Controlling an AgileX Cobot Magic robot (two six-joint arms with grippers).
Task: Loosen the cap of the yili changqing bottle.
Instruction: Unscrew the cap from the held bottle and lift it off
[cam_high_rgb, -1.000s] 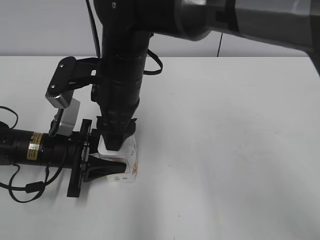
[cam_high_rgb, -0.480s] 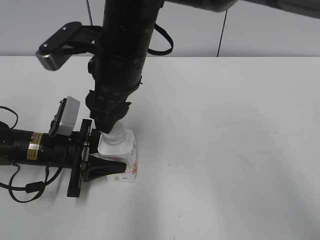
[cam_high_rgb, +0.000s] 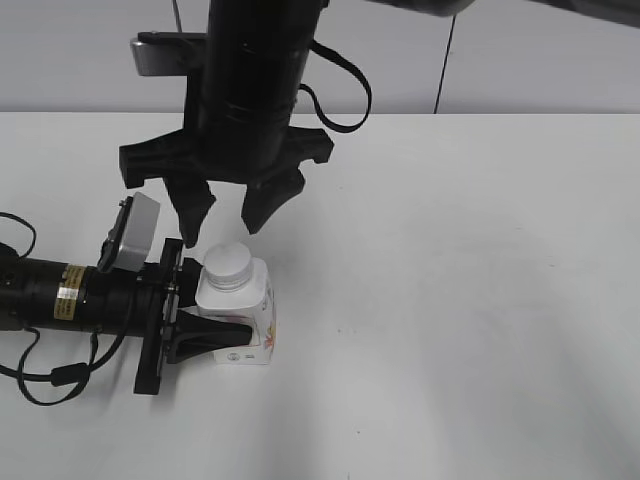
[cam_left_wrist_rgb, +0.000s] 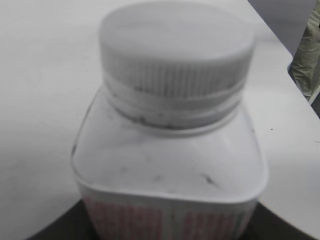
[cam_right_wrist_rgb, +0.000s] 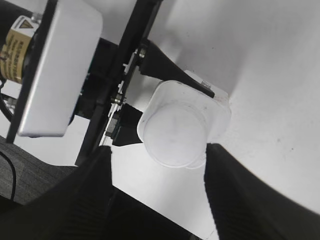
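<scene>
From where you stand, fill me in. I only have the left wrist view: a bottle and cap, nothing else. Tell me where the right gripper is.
Observer: The right gripper hangs above the cap, open, fingers apart, touching nothing.
Operator: Confirm what's holding the bottle steady.
Observer: The left gripper comes in from the side; one dark finger lies across the yili changqing bottle at label height, shut on its body.
Operator: Tell me the bottle isn't tipped.
Observer: It stands upright on the white table, cap on top.
Operator: Check the alignment from the right wrist.
Observer: There the cap sits between the two open fingers, roughly centred.
</scene>
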